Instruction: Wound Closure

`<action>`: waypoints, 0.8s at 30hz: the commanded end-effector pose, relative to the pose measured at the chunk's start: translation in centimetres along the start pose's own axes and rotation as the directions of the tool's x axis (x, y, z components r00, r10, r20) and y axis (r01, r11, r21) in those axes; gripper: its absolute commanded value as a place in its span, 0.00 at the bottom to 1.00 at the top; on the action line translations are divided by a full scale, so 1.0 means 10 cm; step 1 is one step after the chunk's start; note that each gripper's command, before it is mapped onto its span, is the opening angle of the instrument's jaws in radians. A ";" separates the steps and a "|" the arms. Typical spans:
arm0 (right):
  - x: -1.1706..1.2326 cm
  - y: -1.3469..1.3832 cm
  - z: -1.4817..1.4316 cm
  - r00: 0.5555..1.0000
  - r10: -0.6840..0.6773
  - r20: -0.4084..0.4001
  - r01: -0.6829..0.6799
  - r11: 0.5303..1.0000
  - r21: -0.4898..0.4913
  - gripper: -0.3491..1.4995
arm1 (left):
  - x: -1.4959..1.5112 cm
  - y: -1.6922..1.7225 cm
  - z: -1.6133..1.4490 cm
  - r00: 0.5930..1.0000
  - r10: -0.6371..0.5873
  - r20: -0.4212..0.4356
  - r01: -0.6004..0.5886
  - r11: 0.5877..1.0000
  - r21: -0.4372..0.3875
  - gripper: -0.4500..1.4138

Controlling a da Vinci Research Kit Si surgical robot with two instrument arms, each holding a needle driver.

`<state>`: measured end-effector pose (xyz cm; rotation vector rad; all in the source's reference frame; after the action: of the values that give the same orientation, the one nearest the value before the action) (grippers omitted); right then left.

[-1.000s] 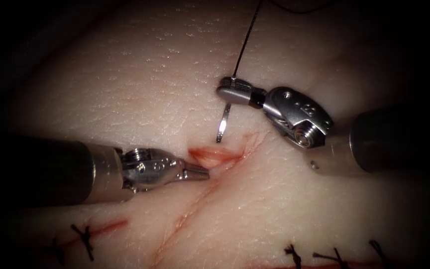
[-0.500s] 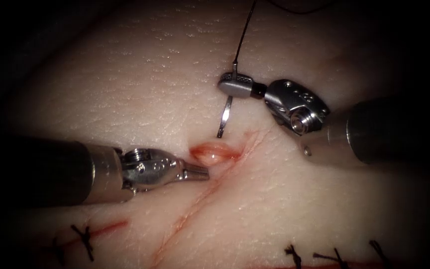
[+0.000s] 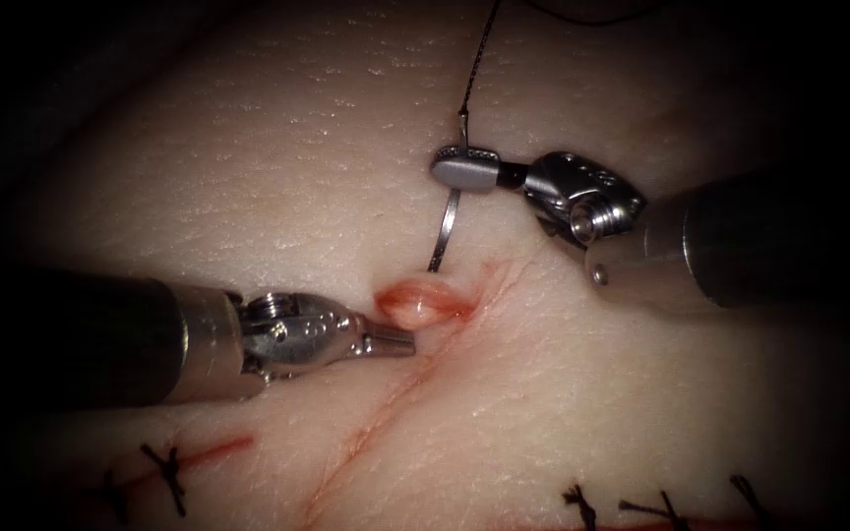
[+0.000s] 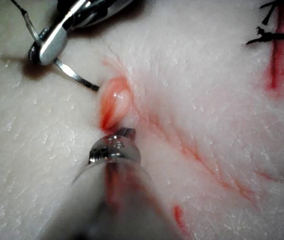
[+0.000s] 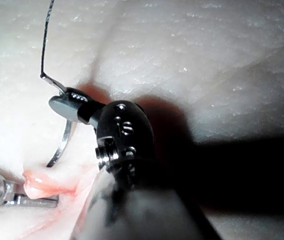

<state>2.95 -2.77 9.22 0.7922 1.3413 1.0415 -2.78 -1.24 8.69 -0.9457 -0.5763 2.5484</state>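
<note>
Tissue (image 3: 277,167) lies pale across the bench, its cut (image 3: 386,408) running from about seven o'clock up toward the centre, where the edge gapes as a pink bulge (image 3: 415,303); finished stitches (image 3: 164,472) sit along the six o'clock border. From three o'clock comes the right tool (image 3: 464,167), its jaws clenched on the needle (image 3: 442,236) near the thread end of the curve, so the body hangs toward the wound with the point just above the bulge, on the upper-left side of the cut and, as far as I can see, not in the tissue. From nine o'clock comes the left tool (image 3: 391,339), jaws pressed together at the left lip of the bulge; whether they pinch tissue or merely rest against it I cannot tell. Thread (image 3: 479,54) climbs from the needle's tail toward twelve o'clock. To my eye, good work here wants the point square to the surface and the lip kept steady.
</note>
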 end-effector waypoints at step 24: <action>-0.043 -0.031 0.015 0.974 0.214 0.069 -0.221 0.969 0.112 0.00 | 0.000 -0.001 0.008 1.000 0.000 0.000 0.000 1.000 0.000 0.07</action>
<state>3.10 -3.20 9.06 1.0668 1.2967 1.1080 -2.77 -1.22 8.69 -0.9452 -0.5748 2.5488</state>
